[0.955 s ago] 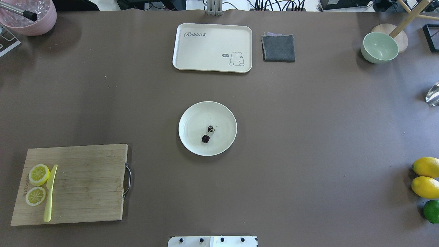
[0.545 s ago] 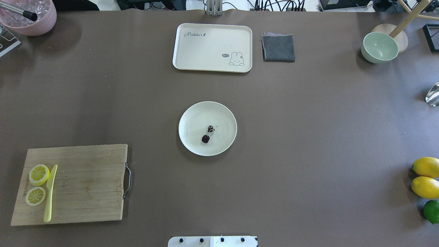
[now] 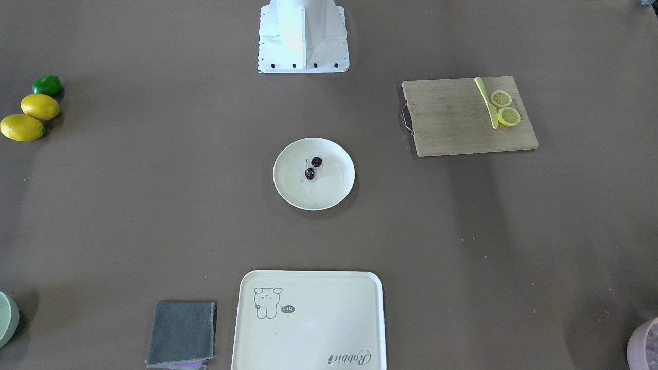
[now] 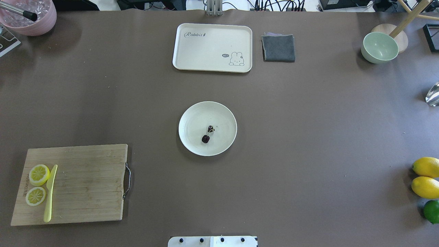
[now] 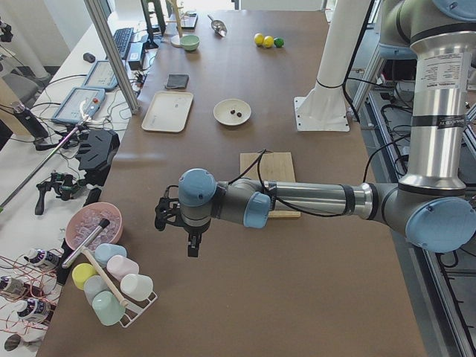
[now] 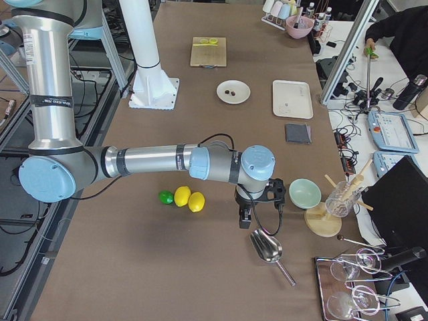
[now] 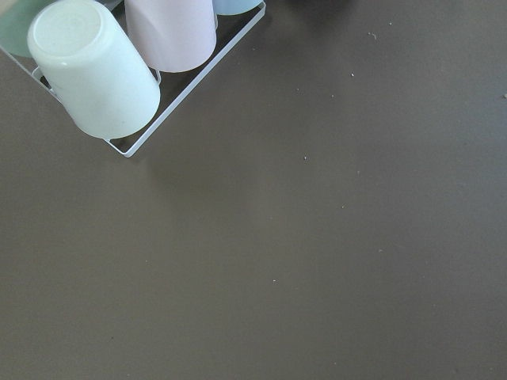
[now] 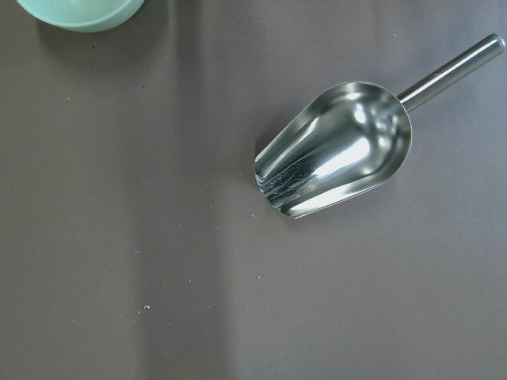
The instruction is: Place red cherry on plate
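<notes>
The red cherry (image 4: 205, 138), a dark pair on thin green stems, lies inside the round cream plate (image 4: 195, 118) at the table's middle, a little toward the robot's side of its centre. It also shows in the front-facing view, cherry (image 3: 310, 173) on plate (image 3: 329, 191). Neither gripper touches it. My left gripper (image 5: 192, 245) hangs over the table's far left end by the cup rack. At the opposite end, my right gripper (image 6: 245, 217) hangs above a metal scoop. Both grippers show only in the side views, so I cannot tell whether they are open or shut.
A cream tray (image 4: 212, 47) and grey cloth (image 4: 278, 48) lie beyond the plate. A cutting board (image 4: 73, 183) carries lemon slices and a yellow knife. Lemons (image 4: 426, 177), a lime, a green bowl (image 4: 379, 47), the scoop (image 8: 337, 150) and the cup rack (image 7: 119, 71) sit at the ends.
</notes>
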